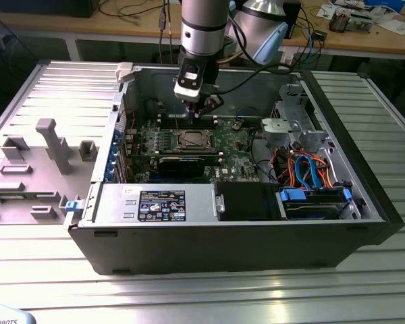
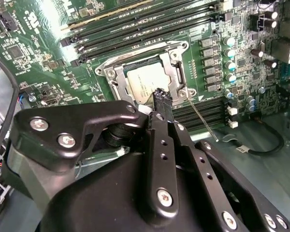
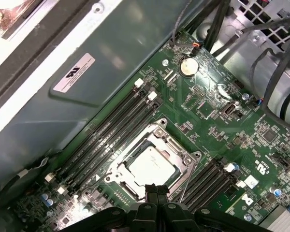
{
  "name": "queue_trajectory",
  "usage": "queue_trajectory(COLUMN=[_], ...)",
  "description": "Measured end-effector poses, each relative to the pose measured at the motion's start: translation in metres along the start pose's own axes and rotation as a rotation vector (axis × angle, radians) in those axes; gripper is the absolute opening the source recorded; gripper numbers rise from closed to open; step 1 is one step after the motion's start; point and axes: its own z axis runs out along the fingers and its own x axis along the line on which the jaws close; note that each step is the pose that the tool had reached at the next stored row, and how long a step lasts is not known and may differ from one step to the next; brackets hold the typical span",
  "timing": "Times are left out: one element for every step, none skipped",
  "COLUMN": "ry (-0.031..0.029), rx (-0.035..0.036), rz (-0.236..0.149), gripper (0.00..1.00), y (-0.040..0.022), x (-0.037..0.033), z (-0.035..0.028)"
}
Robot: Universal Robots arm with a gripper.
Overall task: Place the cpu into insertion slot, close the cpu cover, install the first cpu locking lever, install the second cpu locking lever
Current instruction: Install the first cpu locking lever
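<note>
The cpu (image 2: 146, 81) (image 3: 151, 167) lies flat in the insertion slot (image 1: 191, 140) on the green motherboard (image 3: 241, 140), its grey face showing through the window of the cpu cover (image 2: 176, 72) (image 3: 171, 147). The silver cover lies down over the chip. A thin wire locking lever (image 2: 201, 118) (image 3: 187, 183) sticks out free beside the socket. My gripper (image 2: 160, 93) (image 3: 153, 187) (image 1: 191, 109) hovers just above the socket's edge, close to that lever. Its fingers are shut together with nothing between them.
Black memory slots (image 3: 111, 130) run along both sides of the socket. The open computer case (image 1: 364, 196) walls in the board, with a power supply (image 1: 155, 202), drive bays and coloured cables (image 1: 310, 169). A grey fixture plate (image 1: 40, 155) lies at the exterior view's left.
</note>
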Motion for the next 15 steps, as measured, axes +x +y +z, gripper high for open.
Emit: queue_trajectory(ry=[0.0, 0.0, -0.0001, -0.0001, -0.0001, -0.0001, -0.0001, -0.0002, -0.0002, -0.0003, -0.0003, -0.0003, -0.0004, -0.0004, -0.0004], rx=[0.0004, 0.0007, 0.0009, 0.0013, 0.0018, 0.0021, 0.0024, 0.0028, 0.0035, 0.0042, 0.0047, 0.0054, 0.0059, 0.0064, 0.0068], rz=[-0.012, -0.021, -0.027, -0.039, -0.052, -0.061, -0.067, -0.08, -0.099, -0.117, -0.133, -0.15, -0.168, -0.181, -0.19], gripper=[0.11, 0.11, 0.11, 0.11, 0.11, 0.11, 0.11, 0.11, 0.11, 0.11, 0.11, 0.11, 0.11, 0.11, 0.11], y=[0.0, 0.0, 0.0, 0.0, 0.0, 0.0, 0.0, 0.0, 0.0, 0.0, 0.0, 0.0, 0.0, 0.0, 0.0], x=[0.0, 0.0, 0.0, 0.0, 0.0, 0.0, 0.0, 0.0, 0.0, 0.0, 0.0, 0.0, 0.0, 0.0, 0.0], z=[0.0, 0.0, 0.0, 0.0, 0.0, 0.0, 0.0, 0.0, 0.0, 0.0, 0.0, 0.0, 0.0001, 0.0001, 0.0001])
